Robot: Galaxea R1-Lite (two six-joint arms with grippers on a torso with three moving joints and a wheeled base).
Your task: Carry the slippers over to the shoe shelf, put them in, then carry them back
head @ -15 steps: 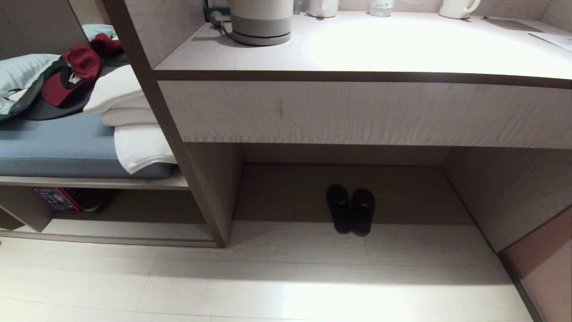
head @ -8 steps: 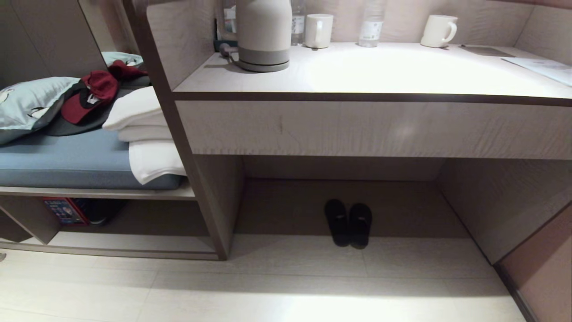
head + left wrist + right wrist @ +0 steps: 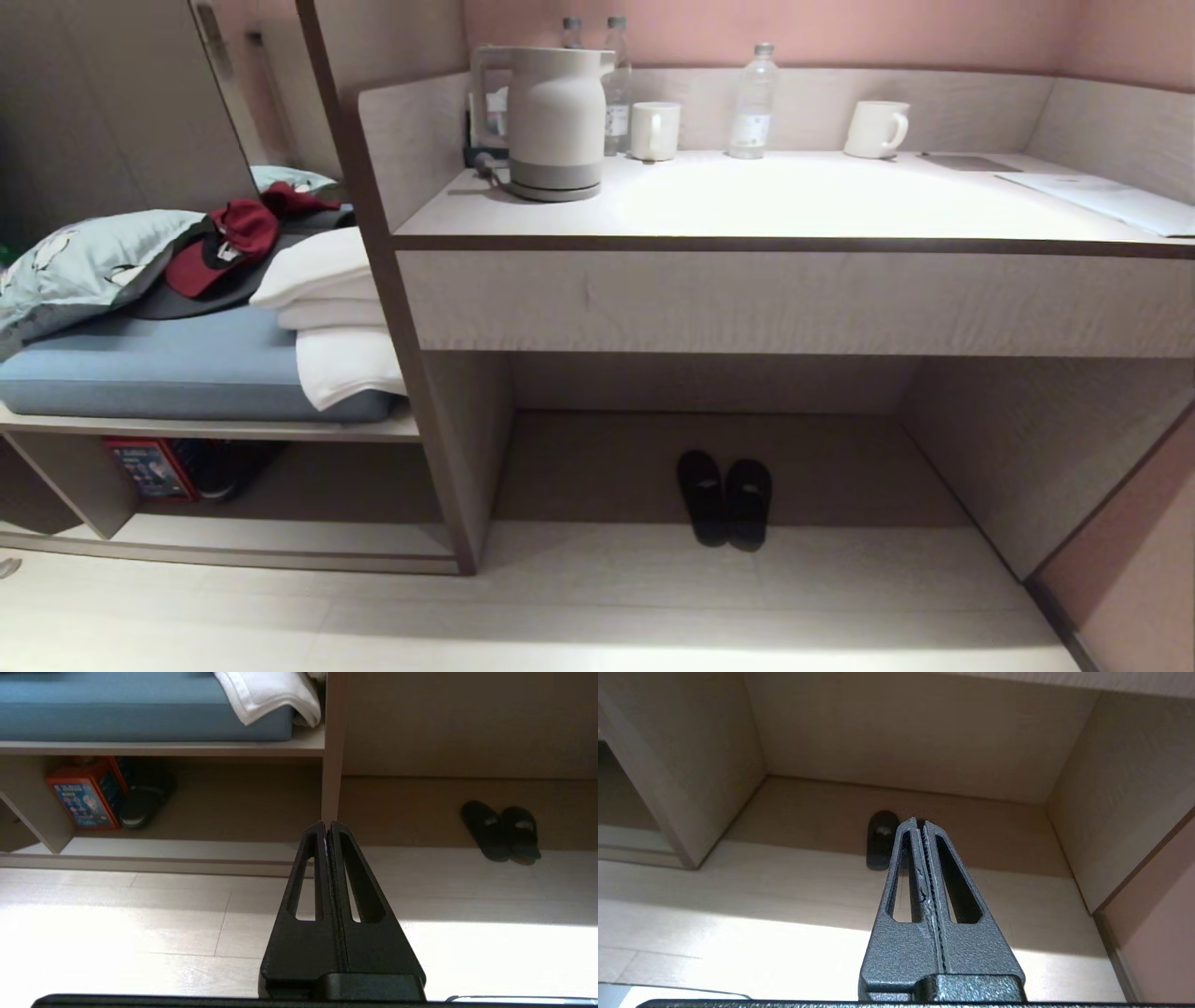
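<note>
We saw the slippers [image 3: 724,498] lying side by side, touching, on the floor at the front of the tall alcove under the surface [image 3: 794,201], toes pointing inward. The shoe shelf [image 3: 271,537] sat low to the left, beneath the blue cushion [image 3: 177,369]. Our left tool [image 3: 328,828] hung above the floor with its fingers pressed together, holding nothing. Our right tool [image 3: 920,825] was likewise closed and empty, pointing toward the slippers.
</note>
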